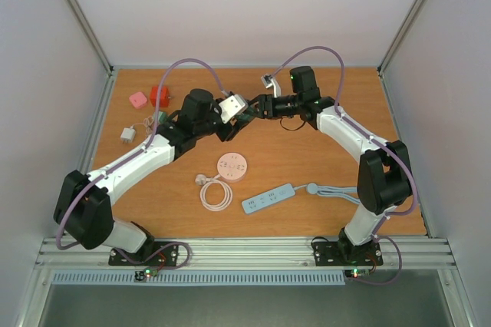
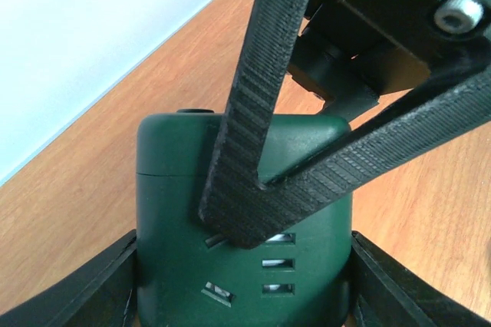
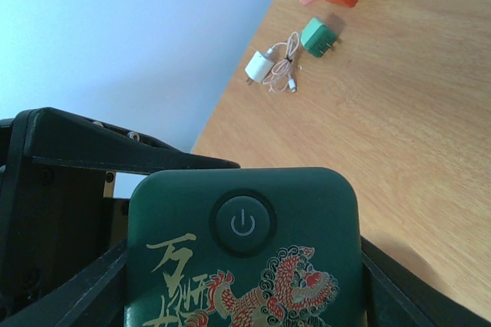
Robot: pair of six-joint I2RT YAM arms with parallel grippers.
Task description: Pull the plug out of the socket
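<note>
A dark green cube socket (image 2: 176, 189) with a power button (image 3: 242, 223) and dragon print is held in the air between both arms at the far middle of the table (image 1: 322, 173). My left gripper (image 2: 244, 289) is shut on its two sides, its fingers (image 2: 84, 289) against the cube. My right gripper (image 3: 244, 289) is shut on the same cube; one of its ribbed fingers (image 2: 253, 150) lies across the slotted face. The slots I can see are empty. No plug shows in the socket. In the top view the grippers meet, left (image 1: 238, 116) and right (image 1: 258, 107).
At the far left lie a red cube adapter (image 1: 159, 95), a pink adapter (image 1: 138, 99), a small green plug (image 3: 317, 36) and a white charger with cable (image 1: 127, 134). Nearer are a pink round socket (image 1: 232, 166), a coiled white cable (image 1: 215, 193) and a blue power strip (image 1: 268, 199).
</note>
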